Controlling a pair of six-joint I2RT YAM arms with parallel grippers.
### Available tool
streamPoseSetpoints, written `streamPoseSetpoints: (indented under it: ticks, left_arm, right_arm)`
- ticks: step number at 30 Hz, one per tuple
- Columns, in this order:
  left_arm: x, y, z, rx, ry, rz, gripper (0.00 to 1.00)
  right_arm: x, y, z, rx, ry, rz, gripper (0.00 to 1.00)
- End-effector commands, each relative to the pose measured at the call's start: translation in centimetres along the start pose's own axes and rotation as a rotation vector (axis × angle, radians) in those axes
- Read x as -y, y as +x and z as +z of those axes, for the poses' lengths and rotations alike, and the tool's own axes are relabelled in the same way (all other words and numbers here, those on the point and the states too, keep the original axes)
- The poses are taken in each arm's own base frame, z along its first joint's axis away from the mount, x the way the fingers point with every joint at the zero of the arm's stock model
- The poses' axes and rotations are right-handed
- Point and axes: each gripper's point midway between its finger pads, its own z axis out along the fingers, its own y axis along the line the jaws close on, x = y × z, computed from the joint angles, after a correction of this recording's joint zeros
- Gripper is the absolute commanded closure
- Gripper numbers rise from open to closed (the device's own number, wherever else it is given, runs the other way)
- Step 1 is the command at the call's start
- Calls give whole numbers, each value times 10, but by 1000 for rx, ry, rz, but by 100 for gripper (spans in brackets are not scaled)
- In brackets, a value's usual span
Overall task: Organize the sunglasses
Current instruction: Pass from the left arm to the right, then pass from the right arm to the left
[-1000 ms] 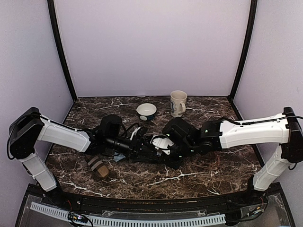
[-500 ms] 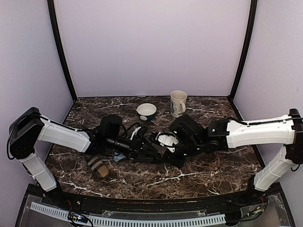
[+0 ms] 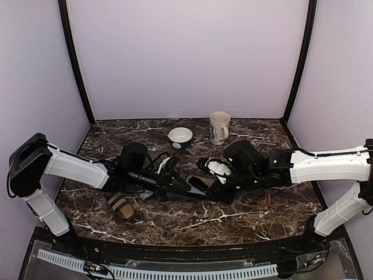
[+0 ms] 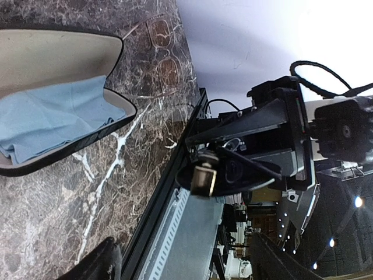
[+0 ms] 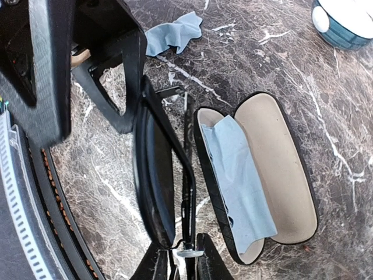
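- While the right gripper (image 5: 182,265) is pinched narrow on the hinge end of the small sunglasses (image 5: 152,181) with dark teardrop lenses and a thin dark wire frame, the left gripper (image 4: 182,240) stands wide, with nothing clamped between its spread fingers.
- The sunglasses are held off the dark brown, white-veined marble table (image 3: 245,213), near its middle and between the two grippers. The right wrist view shows them almost edge-on.
- One finger of the left gripper sits close to the far end of the sunglasses; whether it touches them cannot be told.
- Just beside the sunglasses lies a black oblong case (image 5: 280,157), open with its beige lining up and a light blue cloth (image 5: 239,181) spread in one half.
- A crumpled light blue cloth (image 5: 175,32) lies on the bare table near the left gripper.
- A brown striped oblong case (image 3: 119,205) lies by the left arm, toward the front edge.
- At the back stand a white bowl with a blue outside (image 3: 180,137) and a cream ceramic mug (image 3: 220,127), near each other but not touching.
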Motion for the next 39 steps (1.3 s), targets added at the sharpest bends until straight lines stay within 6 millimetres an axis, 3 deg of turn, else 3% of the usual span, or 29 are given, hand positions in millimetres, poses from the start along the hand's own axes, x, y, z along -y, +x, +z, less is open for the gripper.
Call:
streamPoseSetpoints:
  ticks: [1, 6, 11, 18, 23, 34, 39]
  left_arm:
    - [16, -11, -15, 68, -23, 134, 22]
    - [22, -28, -27, 200, -93, 213, 8]
    - [24, -41, -33, 321, -142, 244, 1]
    - [26, -57, -33, 446, -242, 245, 1]
    - [39, -70, -32, 502, -230, 261, 1]
    - [33, -79, -13, 470, -249, 235, 1]
    - [33, -81, -8, 462, -258, 244, 7]
  right_arm:
    - [-2, -12, -9, 95, -55, 84, 84]
    - [-3, -29, -11, 174, -80, 216, 83]
    - [3, -53, -6, 304, -75, 401, 84]
    - [10, -62, 2, 355, 38, 497, 84]
    - [4, -64, 10, 354, 51, 512, 84]
    - [-2, -68, 16, 348, 72, 492, 83]
    - [-1, -68, 16, 350, 83, 492, 83]
